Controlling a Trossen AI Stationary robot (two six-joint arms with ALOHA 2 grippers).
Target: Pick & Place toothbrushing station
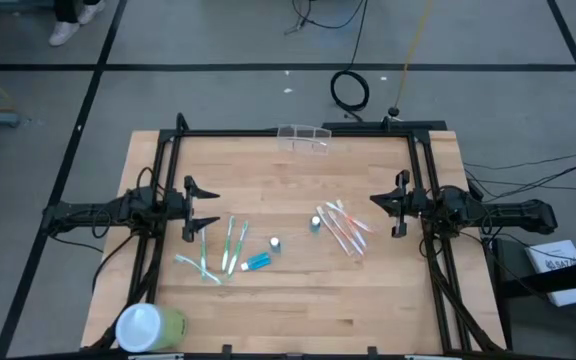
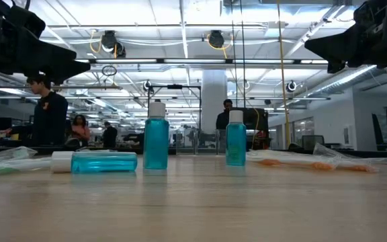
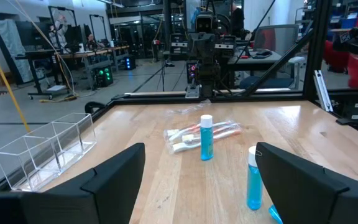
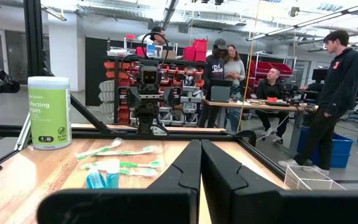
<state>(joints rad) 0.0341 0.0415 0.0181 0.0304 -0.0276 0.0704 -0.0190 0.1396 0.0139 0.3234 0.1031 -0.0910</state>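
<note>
Left gripper (image 1: 204,207) is held with fingers spread above wrapped green toothbrushes (image 1: 230,245); right gripper (image 1: 388,207) is pressed together, empty. Clear toothbrushing station (image 1: 303,135) is seen at the table's far edge.

From my right wrist, my own gripper hides the lower part of the toothbrushing station (image 4: 307,176), so only one clear corner shows. My right hand (image 4: 200,163) hides the middle of the counter (image 4: 17,180) behind its pressed-together fingers. From overhead, the wrapped toothbrushes (image 1: 343,228) are distinct enough to count. At counter height, both my hands sit mostly above the frame.
</note>
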